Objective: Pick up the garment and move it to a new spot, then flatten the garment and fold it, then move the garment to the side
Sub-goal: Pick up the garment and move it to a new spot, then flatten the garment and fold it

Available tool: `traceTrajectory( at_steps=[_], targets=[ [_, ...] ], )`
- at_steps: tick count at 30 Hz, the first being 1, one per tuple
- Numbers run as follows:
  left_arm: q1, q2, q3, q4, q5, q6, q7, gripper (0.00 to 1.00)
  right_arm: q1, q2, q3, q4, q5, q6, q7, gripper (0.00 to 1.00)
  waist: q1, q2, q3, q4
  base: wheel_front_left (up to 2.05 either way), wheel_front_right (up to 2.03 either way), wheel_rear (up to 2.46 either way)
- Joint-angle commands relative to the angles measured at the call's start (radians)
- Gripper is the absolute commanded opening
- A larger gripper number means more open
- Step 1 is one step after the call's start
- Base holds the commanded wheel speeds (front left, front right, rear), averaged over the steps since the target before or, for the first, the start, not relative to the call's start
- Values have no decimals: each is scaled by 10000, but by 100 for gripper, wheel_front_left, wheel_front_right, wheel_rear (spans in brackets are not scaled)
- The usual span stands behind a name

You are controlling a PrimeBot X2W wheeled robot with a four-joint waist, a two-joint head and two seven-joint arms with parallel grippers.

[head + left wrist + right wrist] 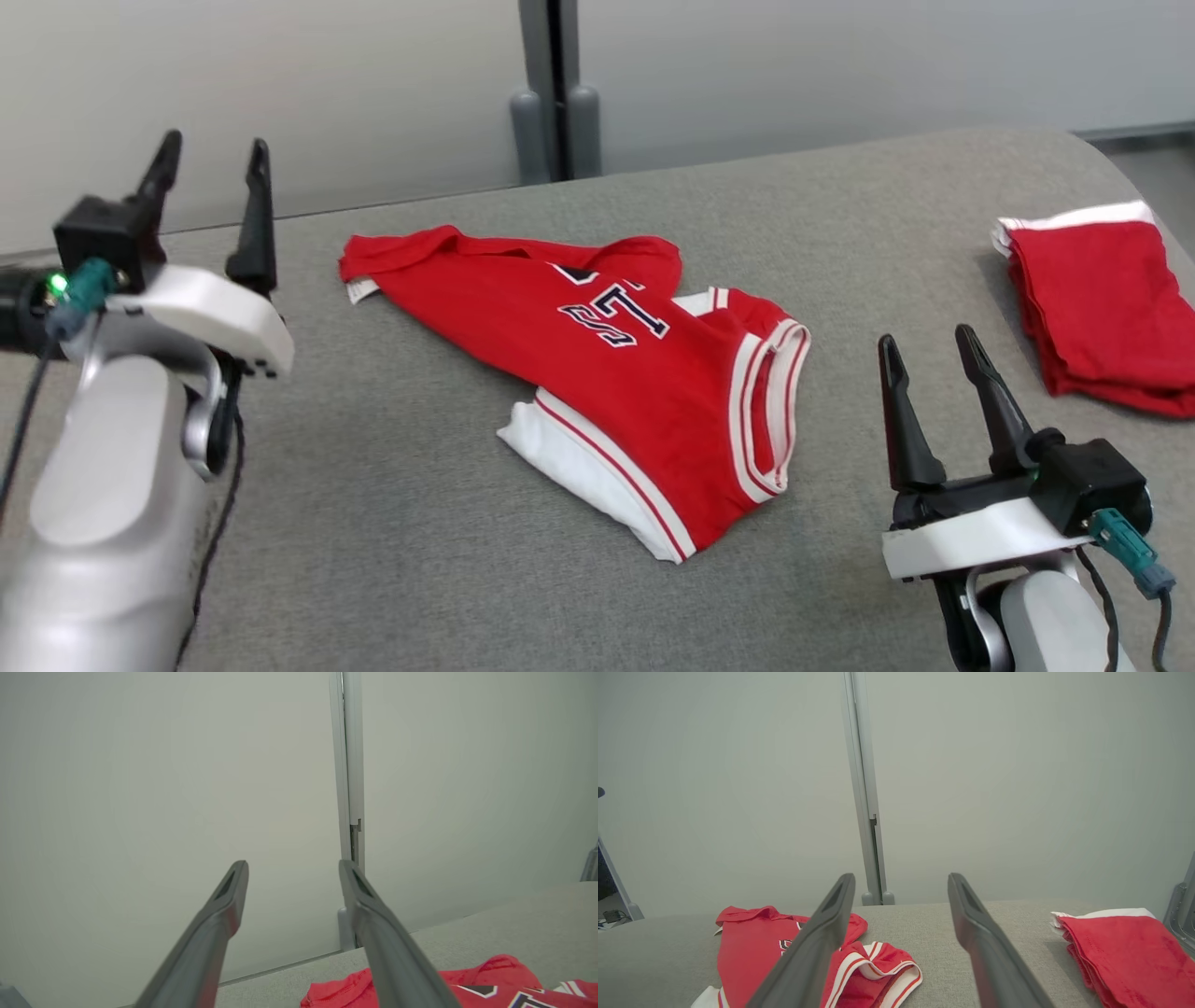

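The garment (616, 373) lies near the middle of the tabletop (392, 560). A folded pile (1102, 308) sits well apart from it, at the right edge. The left gripper (215, 145) hangs left of the garment. The right gripper (926, 338) is between garment and pile (nearer the front). A partition post (557, 93) stands behind the tabletop.

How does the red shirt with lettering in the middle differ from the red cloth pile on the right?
The red lettered shirt lies rumpled and spread out; the red cloth pile is folded into a compact stack. The shirt shows dark lettering and white striped trim; the pile looks plain red with a white edge. Both are red fabric resting on the grey table.
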Motion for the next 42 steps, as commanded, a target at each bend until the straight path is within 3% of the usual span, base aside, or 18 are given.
traceTrajectory(
  at_steps=[1, 3, 9, 16, 25, 34, 42],
  targets=[
    [473, -30, 28, -287, -71, -58, -36, 100, 172, -31, -77, 54, -95, 0, -54, 100, 0, 0, -643, 676, 0, 0, 0],
    [1371, -197, -84, -918, -60, -173, -26, 100, 341, -26, -200, 155, -228, 0, -54, 100, 0, 0, -876, 949, 0, 0, 0],
    [3968, -811, -101, -2873, -7, 312, -30, 100, 767, -34, -492, 356, -174, 0, -54, 100, 0, 0, -1283, 1470, 0, 0, 0],
    [5960, -1424, 26, -4139, 133, 498, -31, 100, 1099, -40, -444, 900, -114, 0, -3, 100, 0, 0, -1284, 1764, 0, 0, 0],
    [6061, -1865, -160, -4329, 689, 147, -32, 100, -93, -128, -1286, 1948, -217, -2, 732, 100, 0, 0, -558, 2235, 0, 0, 0],
    [5339, -2215, -310, -4218, 815, -170, -33, 100, -2595, -334, -3791, 4602, -223, 0, 1948, 100, 0, 0, 833, 3085, 0, 0, 0],
    [4971, -2304, -355, -4125, 792, -291, -33, 100, -3910, -709, -4597, 6293, -434, 0, 2516, 100, 0, 0, 1430, 3526, 0, 0, 0]
  ],
)
